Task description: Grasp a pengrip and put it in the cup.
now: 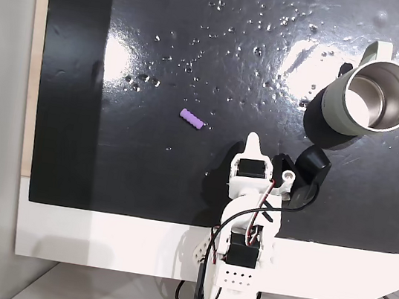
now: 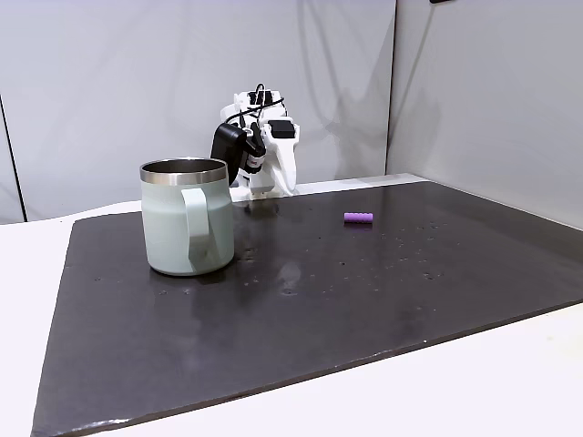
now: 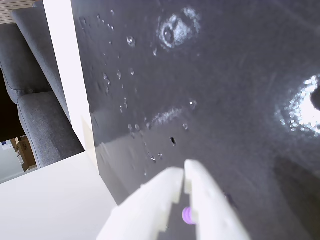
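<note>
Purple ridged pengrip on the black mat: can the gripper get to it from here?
Probably yes. The small purple ridged pengrip lies alone on the black mat, apart from the sage-green steel-lined mug; nothing stands between it and the gripper, whose jaws look closed.

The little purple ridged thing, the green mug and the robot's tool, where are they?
Small purple ridged cylinder [image 1: 192, 119]: a fixed view, middle of its body.
Pale sage-green steel-lined mug [image 2: 168, 228]: a fixed view, bare outer wall.
White tool [image 3: 184, 172]: wrist view, between its fingertips.
</note>
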Controlling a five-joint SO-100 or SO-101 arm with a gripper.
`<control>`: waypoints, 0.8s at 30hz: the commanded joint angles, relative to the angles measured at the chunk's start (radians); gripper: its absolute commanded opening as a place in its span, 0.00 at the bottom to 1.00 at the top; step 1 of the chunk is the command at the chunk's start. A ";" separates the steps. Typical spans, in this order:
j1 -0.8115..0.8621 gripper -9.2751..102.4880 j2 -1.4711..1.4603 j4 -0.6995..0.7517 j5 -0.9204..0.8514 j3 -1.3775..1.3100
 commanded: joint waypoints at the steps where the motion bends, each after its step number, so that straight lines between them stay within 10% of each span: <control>1: -0.005 0.08 0.012 -0.040 -0.002 -0.005; 24: -0.086 0.08 -0.204 0.132 0.130 -0.324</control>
